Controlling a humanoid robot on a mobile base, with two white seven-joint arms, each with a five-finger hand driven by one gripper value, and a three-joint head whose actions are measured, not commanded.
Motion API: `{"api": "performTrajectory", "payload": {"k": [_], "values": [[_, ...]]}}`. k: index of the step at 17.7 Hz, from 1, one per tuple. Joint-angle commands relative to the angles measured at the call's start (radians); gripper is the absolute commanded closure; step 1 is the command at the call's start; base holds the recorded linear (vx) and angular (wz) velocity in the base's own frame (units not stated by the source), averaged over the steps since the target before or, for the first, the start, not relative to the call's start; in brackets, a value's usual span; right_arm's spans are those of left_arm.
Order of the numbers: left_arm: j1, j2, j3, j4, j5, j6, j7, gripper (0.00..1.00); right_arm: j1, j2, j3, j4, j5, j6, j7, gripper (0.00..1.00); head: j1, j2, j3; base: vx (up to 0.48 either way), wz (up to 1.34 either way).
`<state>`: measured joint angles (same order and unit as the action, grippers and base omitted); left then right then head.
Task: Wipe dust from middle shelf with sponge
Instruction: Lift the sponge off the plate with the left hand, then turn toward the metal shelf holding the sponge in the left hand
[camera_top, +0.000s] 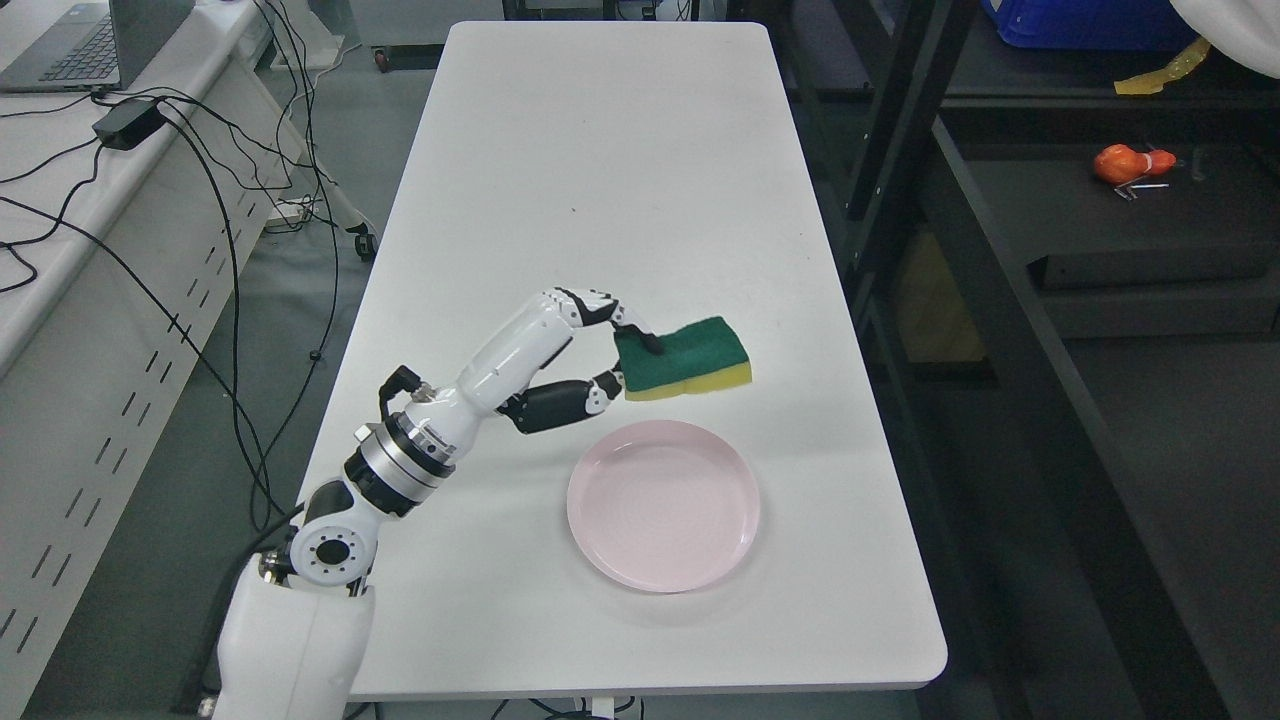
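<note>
You're holding the sponge (686, 358) pinched in the left hand (590, 350) over the table (600, 150); next, you're carrying it right to the shelf (1100, 230).

Sponge (690, 358): rough green scouring top, soft yellow foam underneath. Plate (663, 504): smooth pink, slightly glossy. Surface (600, 180): matt white. Robot hand (560, 370): glossy white plastic.

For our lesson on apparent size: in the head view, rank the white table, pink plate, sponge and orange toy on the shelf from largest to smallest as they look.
1. Table
2. Plate
3. Sponge, held in the left hand
4. Orange toy; it sits farther from the camera, so its true size is unsure.
</note>
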<state>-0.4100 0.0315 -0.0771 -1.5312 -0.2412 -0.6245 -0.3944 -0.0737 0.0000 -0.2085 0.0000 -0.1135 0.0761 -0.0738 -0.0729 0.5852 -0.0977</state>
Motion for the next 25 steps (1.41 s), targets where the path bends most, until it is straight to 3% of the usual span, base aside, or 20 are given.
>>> {"api": "performTrajectory", "payload": {"k": [1, 8, 14, 25], "values": [[0.065, -0.014, 0.063, -0.024, 0.268, 0.005, 0.15, 1.0, 0.0, -0.017, 0.0, -0.017, 0.0, 0.001, 0.0, 0.0, 0.0, 0.0, 0.0, 0.0, 0.0], [0.161, -0.014, 0.007, -0.066, 0.43, 0.0, 0.273, 1.0, 0.0, -0.017, 0.0, -0.017, 0.0, 0.001, 0.0, 0.0, 0.0, 0.0, 0.0, -0.02, -0.02], [0.22, -0.014, -0.081, -0.089, 0.431, -0.064, 0.272, 1.0, 0.0, -0.017, 0.0, -0.017, 0.0, 0.001, 0.0, 0.0, 0.0, 0.0, 0.0, -0.107, -0.08], [0.243, -0.014, -0.167, -0.089, 0.431, -0.064, 0.27, 1.0, 0.0, -0.017, 0.0, -0.017, 0.0, 0.001, 0.0, 0.0, 0.0, 0.0, 0.0, -0.152, -0.43]]}}
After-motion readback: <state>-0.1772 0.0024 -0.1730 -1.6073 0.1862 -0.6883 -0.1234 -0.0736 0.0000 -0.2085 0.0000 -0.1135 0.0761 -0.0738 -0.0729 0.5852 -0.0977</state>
